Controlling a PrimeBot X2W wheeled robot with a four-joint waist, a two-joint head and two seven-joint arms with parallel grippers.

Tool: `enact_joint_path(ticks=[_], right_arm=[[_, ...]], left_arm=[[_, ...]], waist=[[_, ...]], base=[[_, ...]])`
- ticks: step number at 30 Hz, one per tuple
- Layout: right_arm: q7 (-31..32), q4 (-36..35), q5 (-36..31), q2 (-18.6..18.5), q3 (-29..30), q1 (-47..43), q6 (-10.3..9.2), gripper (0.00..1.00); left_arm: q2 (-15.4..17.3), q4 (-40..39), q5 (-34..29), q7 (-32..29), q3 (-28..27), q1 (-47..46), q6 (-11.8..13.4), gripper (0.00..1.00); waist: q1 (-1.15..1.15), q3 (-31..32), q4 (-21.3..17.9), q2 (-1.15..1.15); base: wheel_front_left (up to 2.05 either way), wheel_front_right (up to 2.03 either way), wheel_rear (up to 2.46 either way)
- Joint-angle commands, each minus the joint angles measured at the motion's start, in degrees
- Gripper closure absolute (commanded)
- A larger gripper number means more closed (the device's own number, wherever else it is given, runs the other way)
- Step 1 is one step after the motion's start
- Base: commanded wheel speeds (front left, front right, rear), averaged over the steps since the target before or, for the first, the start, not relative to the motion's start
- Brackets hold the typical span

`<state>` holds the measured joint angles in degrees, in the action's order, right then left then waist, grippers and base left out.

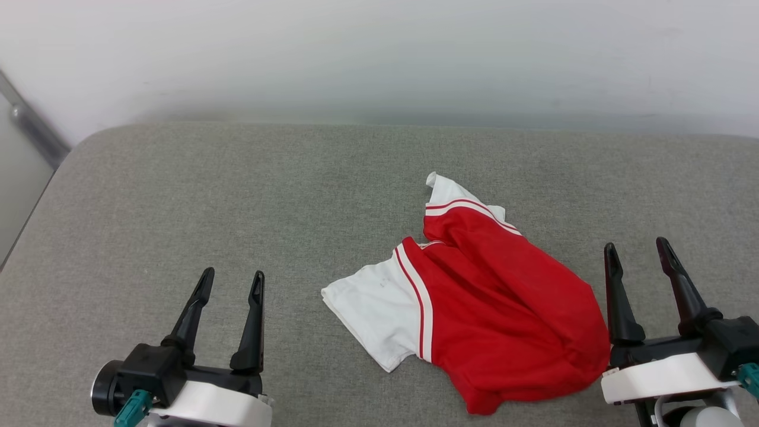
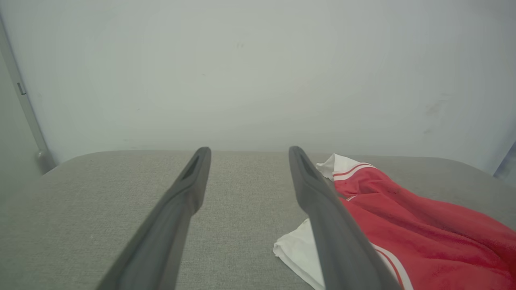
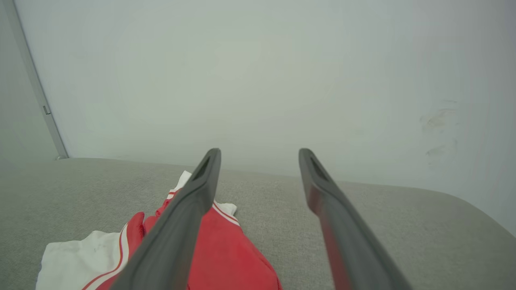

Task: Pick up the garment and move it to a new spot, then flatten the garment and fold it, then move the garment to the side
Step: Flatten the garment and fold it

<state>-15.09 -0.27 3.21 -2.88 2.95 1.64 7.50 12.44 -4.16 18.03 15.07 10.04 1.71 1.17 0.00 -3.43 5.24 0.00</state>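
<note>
At the lower left of the head view is the left gripper (image 1: 233,273), its two dark fingers standing apart with nothing between them. At the lower right, the right gripper (image 1: 635,244) is spread and empty too, just beside the garment (image 1: 504,296). The garment lies crumpled on the grey fabric surface (image 1: 178,196), right of the centre. Its red body is toward the right, one white sleeve is spread to the left, and another points up the frame. A pale wall (image 1: 379,53) crosses the top.
</note>
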Motion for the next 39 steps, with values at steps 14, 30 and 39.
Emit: enact_joint_path(ticks=[14, 30, 39], right_arm=[[17.9, 4.6, -2.1, -6.2, -8.7, 9.7, -0.04, 0.0], [76.7, 9.6, 18.8, -21.2, -16.8, 36.3, -0.03, 0.0], [80.8, 21.6, 16.1, -22.3, -16.5, 38.2, -0.02, 0.0]], left_arm=[[-6.4, 1.3, -6.5, 0.1, -3.8, -2.8, -6.3, 0.0], [-9.4, 2.0, -7.2, 0.2, -2.9, -8.1, -8.3, 0.0], [-9.6, 1.8, -5.9, 0.2, -2.1, -9.2, -8.5, 0.0]], waist=[[0.0, -6.8, 3.1, 0.0], [0.0, -15.5, 12.5, 0.0], [0.0, -18.4, 17.2, 0.0]], base=[[0.0, 0.0, 0.0], [0.0, 0.0, 0.0], [0.0, 0.0, 0.0]])
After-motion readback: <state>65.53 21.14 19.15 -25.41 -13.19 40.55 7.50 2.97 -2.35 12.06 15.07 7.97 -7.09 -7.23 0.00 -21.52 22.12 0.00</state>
